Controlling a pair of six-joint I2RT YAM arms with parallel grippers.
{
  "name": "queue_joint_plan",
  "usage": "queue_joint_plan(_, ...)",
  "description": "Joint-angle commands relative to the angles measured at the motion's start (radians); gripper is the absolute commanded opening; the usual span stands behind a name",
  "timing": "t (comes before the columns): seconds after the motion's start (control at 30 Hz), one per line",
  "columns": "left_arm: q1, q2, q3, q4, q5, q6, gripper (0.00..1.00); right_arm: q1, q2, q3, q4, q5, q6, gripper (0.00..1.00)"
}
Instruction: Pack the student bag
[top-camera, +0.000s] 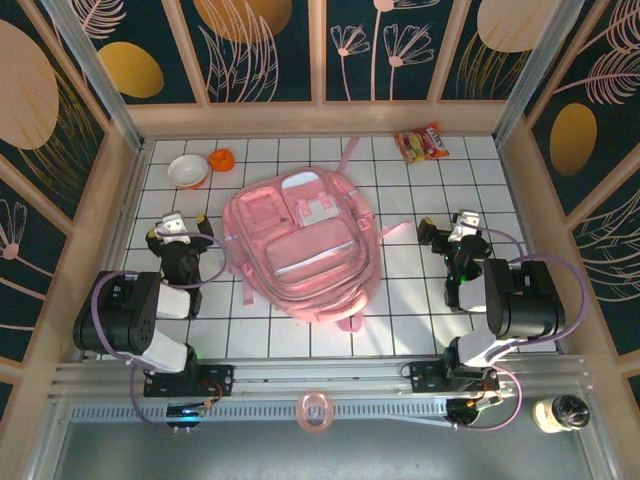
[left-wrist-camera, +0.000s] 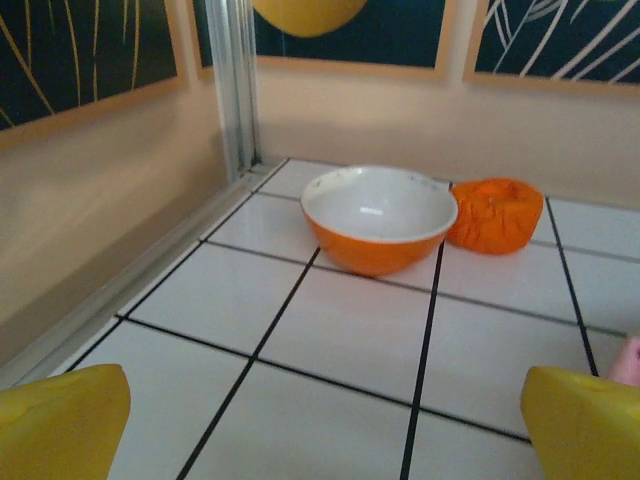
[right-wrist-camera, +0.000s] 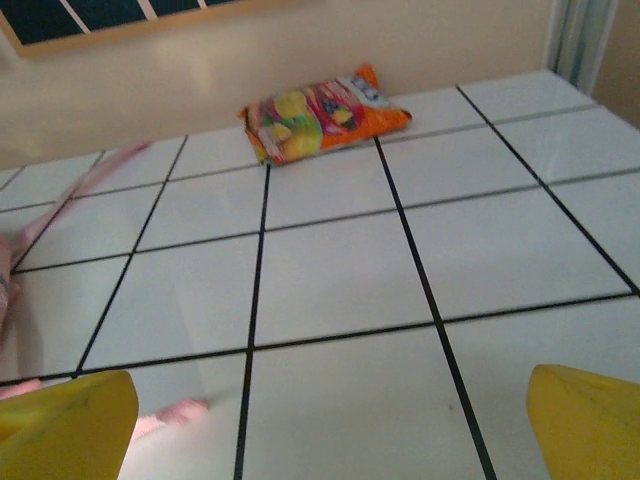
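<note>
At the middle of the white tiled surface (top-camera: 250, 340) lies the large soft pale-pink backpack (top-camera: 300, 245), its front pockets facing up. At its 2 sides, the left jaws and the right jaws stand wide open and hold nothing. Near the far wall (top-camera: 320, 118), an orange bowl with white inside (left-wrist-camera: 378, 215) sits just beside a small orange lump (left-wrist-camera: 495, 213), and a colourful snack packet (right-wrist-camera: 322, 112) lies further right.
</note>
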Motion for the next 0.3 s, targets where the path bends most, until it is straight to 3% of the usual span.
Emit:
queue_joint_plan(0.0, 0.008, -0.008, 0.004, 0.029, 0.027, -0.028, 0.99, 0.007, 0.005, 0.006, 0.094, 0.026, -0.022, 0.99)
queue_joint_plan(0.27, 0.007, -0.008, 0.002, 0.035, 0.026, -0.027, 0.99, 0.005, 0.006, 0.006, 0.090, 0.019, -0.021, 0.99)
